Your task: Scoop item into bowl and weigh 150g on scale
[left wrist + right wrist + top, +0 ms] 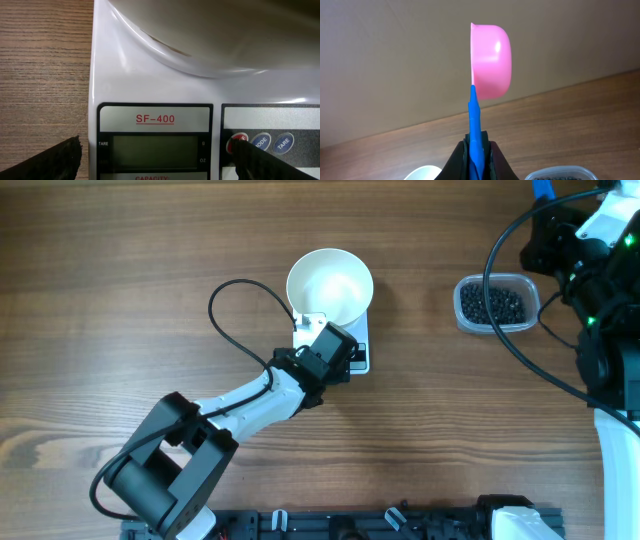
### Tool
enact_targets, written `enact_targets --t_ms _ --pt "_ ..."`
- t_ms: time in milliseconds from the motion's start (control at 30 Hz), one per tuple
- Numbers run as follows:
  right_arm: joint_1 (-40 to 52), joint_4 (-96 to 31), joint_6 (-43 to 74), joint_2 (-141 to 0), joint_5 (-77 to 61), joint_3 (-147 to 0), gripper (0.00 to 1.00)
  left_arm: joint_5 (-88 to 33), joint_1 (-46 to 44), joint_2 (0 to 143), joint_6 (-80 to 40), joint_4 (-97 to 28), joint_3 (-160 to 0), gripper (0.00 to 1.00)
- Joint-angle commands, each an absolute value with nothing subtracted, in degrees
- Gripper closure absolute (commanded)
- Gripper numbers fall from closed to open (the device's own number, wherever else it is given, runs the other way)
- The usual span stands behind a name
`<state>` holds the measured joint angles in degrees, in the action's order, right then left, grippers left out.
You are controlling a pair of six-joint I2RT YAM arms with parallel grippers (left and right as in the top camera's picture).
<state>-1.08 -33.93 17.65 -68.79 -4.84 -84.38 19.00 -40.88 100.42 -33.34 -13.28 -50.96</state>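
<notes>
1 wood-grain table [100,280] bears the scale [155,85], plain beige wall [395,55] behind.

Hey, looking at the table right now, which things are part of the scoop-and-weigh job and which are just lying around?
For the job: round white bowl; small white digital scale under it; tiny black beads in clear plastic tub; pink scoop with blue handle.
Lying about: nothing on the wooden table.

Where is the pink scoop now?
In the right wrist view, the pink scoop is in the shut right gripper, held by its blue handle, raised over the right side of the table, near the clear tub of black beads.
</notes>
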Motion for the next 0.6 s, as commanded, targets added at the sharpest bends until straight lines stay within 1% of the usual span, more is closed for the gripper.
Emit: enact_targets --t_ms 0,567 --pt "-1.21 -33.95 16.69 -69.17 -3.86 -85.93 0.96 19.11 -40.6 103.31 -33.5 -14.13 -50.61 0.0" --pt "-1.21 -33.95 16.64 -69.17 -3.86 -85.93 0.96 18.41 -40.6 104.07 -33.5 -15.51 -50.61 0.0"
